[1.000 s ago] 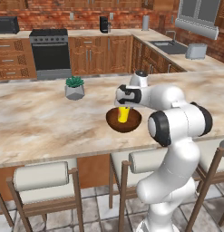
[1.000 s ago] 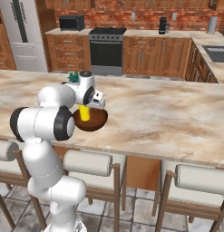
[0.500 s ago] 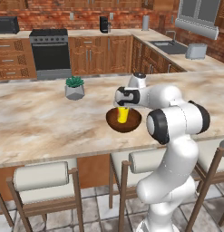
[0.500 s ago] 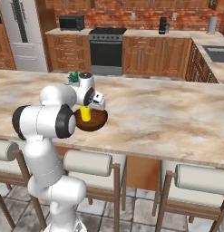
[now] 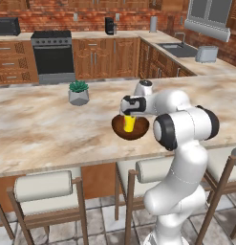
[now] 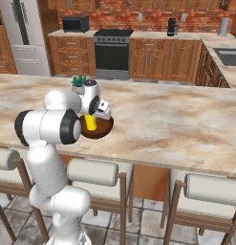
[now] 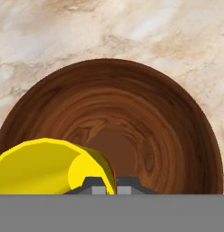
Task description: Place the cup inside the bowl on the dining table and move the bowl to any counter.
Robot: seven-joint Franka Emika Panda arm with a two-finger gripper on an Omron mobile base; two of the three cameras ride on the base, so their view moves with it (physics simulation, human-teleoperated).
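Observation:
The yellow cup [image 5: 129, 123] hangs upright inside the dark brown wooden bowl [image 5: 141, 130], low over its glossy middle. My gripper [image 5: 130, 114] comes down from above and is shut on the cup's rim. In the right base view the cup [image 6: 91, 123] stands in the bowl [image 6: 105, 130] under the gripper [image 6: 93, 114]. In the hand view the cup [image 7: 36, 167] sits at the lower left, its wall pinched at the gripper [image 7: 109, 186], with the bowl [image 7: 154, 127] spread beneath. The bowl rests on the marble dining table [image 5: 43, 129] near its front edge.
A grey faceted plant pot [image 5: 79, 94] stands on the table behind and left of the bowl. Padded stools [image 5: 43, 185] line the table's near side. The back counter [image 5: 114, 34] runs beside the black stove [image 5: 52, 52]; a toaster [image 5: 206, 54] sits on the right counter.
The gripper has sunk slightly with the cup, bringing it a little deeper into the bowl. The bowl and the base have stayed still.

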